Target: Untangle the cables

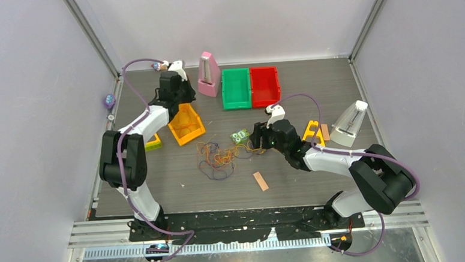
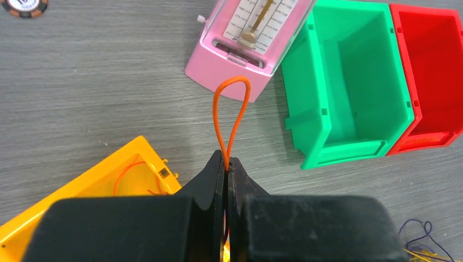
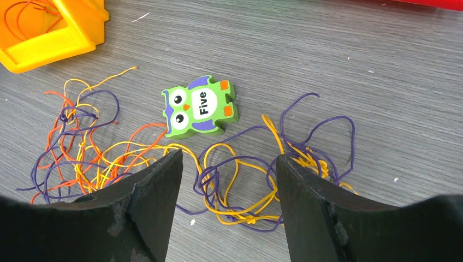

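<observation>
A loose tangle of thin orange, yellow and purple cables (image 1: 219, 155) lies mid-table. My right gripper (image 3: 229, 155) hovers open just above its right part, the tangled cables (image 3: 240, 180) showing between its fingertips, nothing gripped. My left gripper (image 2: 225, 161) is shut on an orange cable (image 2: 232, 109), whose loop sticks out past the tips. It hangs over the orange bin (image 2: 93, 185), where more orange cable (image 2: 131, 174) lies. In the top view the left gripper (image 1: 180, 102) sits at the bin's far edge, and the right gripper (image 1: 256, 139) at the tangle's right end.
A green owl block (image 3: 199, 106) lies beside the tangle. A pink metronome (image 1: 208, 75), a green bin (image 1: 235, 87) and a red bin (image 1: 265, 85) stand at the back. A white metronome (image 1: 350, 123), an orange piece (image 1: 312, 131) and a wooden block (image 1: 260, 180) lie right and front.
</observation>
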`<state>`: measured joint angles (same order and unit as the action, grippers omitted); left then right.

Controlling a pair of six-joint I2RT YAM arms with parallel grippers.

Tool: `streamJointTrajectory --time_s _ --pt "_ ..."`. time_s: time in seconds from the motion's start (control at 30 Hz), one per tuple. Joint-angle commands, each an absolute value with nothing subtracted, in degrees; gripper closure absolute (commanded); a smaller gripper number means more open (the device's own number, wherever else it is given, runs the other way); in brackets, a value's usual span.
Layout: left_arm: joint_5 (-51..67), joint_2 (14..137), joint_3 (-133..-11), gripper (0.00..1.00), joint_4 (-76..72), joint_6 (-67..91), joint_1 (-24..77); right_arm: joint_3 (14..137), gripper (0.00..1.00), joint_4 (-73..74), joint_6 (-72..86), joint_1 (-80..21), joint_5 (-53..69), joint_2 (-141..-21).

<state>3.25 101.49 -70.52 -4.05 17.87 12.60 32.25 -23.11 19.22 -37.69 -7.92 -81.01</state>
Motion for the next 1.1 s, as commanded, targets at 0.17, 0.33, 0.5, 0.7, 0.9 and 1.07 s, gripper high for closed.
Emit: streamJointTrajectory --time_s 0.17,0.33,0.5,0.7,0.9,1.07 --pt "-1.7 98.2 -63.5 1.00 -9.3 24.9 8.0 32.3 0.32 -25.8 18.9 -37.3 -9.0 -78.9" --pt "-6.9 98.1 -60.9 1.00 -8.1 28.8 7.3 32.3 0.32 -25.9 19.1 -37.4 -8.8 -79.1" --pt "-7.0 101.1 -64.8 1.00 -0.3 30.9 7.0 32.3 0.32 -25.9 19.1 -37.4 -8.9 -79.0" --pt "-6.1 100.6 -67.8 0.66 7.5 31.4 7.1 32.3 0.32 -25.7 19.0 -37.2 -9.0 -79.0" --pt "-5.7 94.9 -65.7 0.25 7.9 28.4 7.6 32.4 0.31 -25.6 19.1 -37.3 -8.8 -79.0" --pt "-7.0 91.0 -66.1 0.24 12.4 27.1 7.9 32.4 0.31 -25.5 19.0 -37.3 -9.0 -78.8"
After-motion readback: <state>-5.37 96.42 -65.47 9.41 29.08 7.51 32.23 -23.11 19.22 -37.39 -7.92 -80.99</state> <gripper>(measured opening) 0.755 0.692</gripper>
